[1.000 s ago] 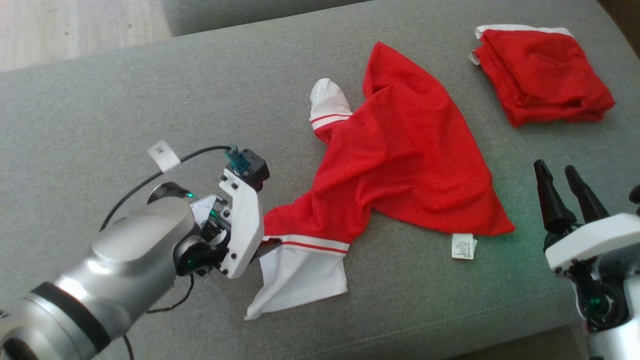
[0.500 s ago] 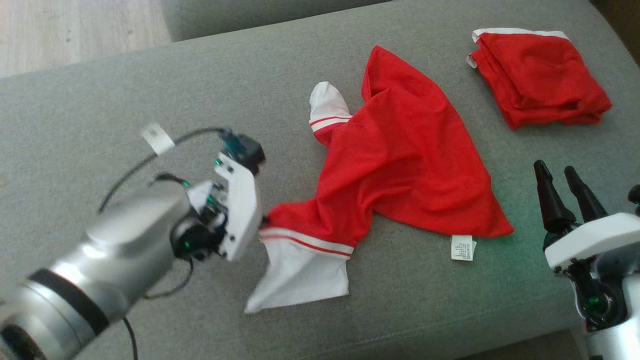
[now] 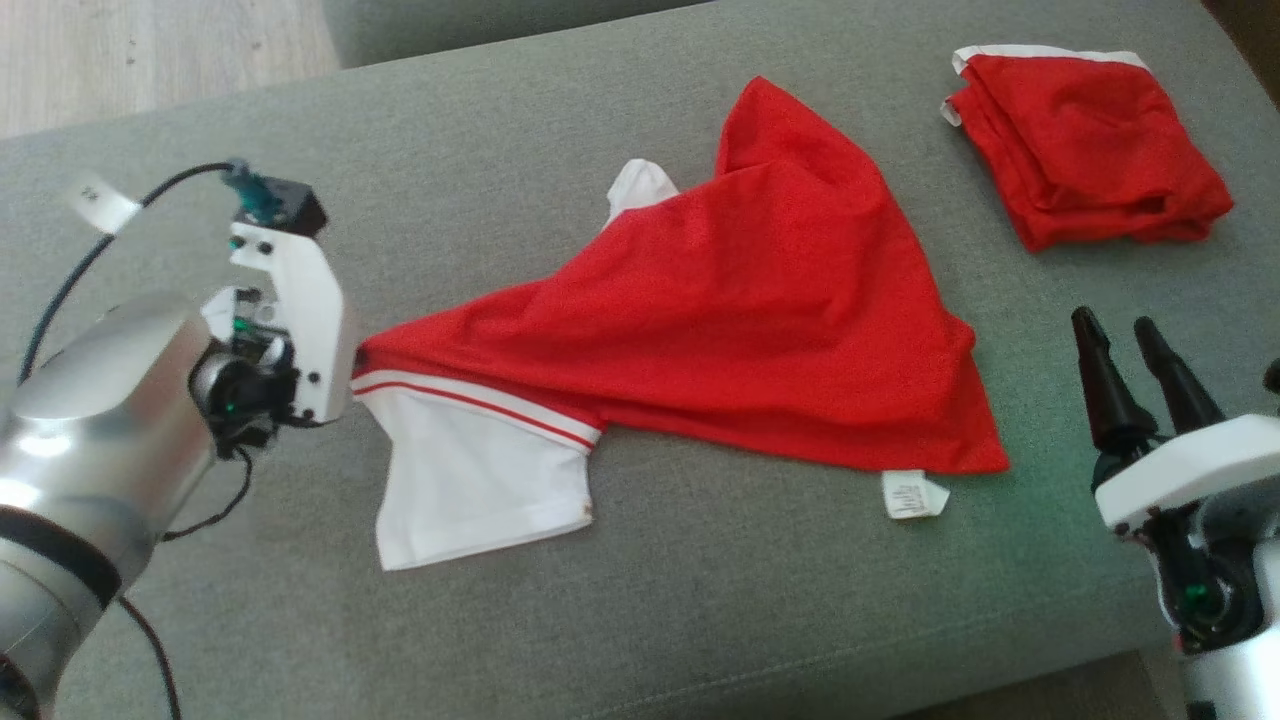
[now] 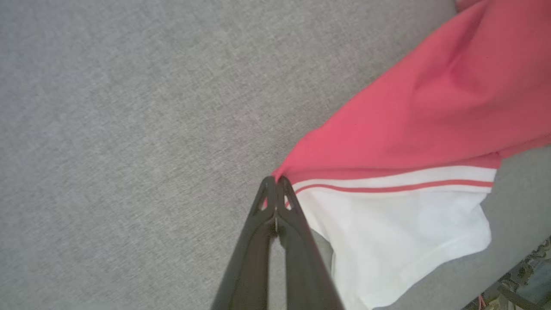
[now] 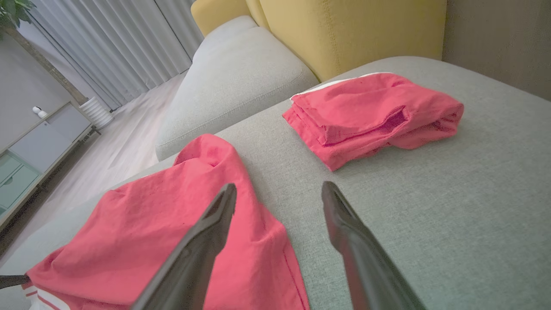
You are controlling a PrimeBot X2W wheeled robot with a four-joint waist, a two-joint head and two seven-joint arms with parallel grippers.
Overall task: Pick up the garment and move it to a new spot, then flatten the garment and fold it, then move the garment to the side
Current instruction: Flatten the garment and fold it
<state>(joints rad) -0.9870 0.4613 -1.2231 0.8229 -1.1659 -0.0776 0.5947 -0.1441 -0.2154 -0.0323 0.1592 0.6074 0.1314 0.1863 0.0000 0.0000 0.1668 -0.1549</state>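
The garment (image 3: 720,300) is a red shirt with white sleeves, stretched across the grey sofa seat (image 3: 700,600). My left gripper (image 3: 355,365) is shut on its left edge, where the red body meets the striped white sleeve (image 3: 470,480). In the left wrist view the fingertips (image 4: 275,183) pinch that seam, and the garment (image 4: 430,120) trails off to the right. A white care label (image 3: 913,497) hangs at the garment's lower right corner. My right gripper (image 3: 1113,330) stands open and holds nothing, just right of that corner. In the right wrist view the right gripper (image 5: 279,187) is over the bare seat beside the garment (image 5: 172,224).
A second red garment (image 3: 1085,140), folded (image 5: 370,112), lies at the far right of the seat. Behind it are a yellow cushion (image 5: 344,30) and a grey cushion (image 5: 236,77). Wooden floor (image 3: 150,50) lies beyond the seat's far left edge.
My left gripper closed on the garment's sleeve seam and pulled it left, drawing the crumpled red cloth out long. The right gripper has stayed where it was.
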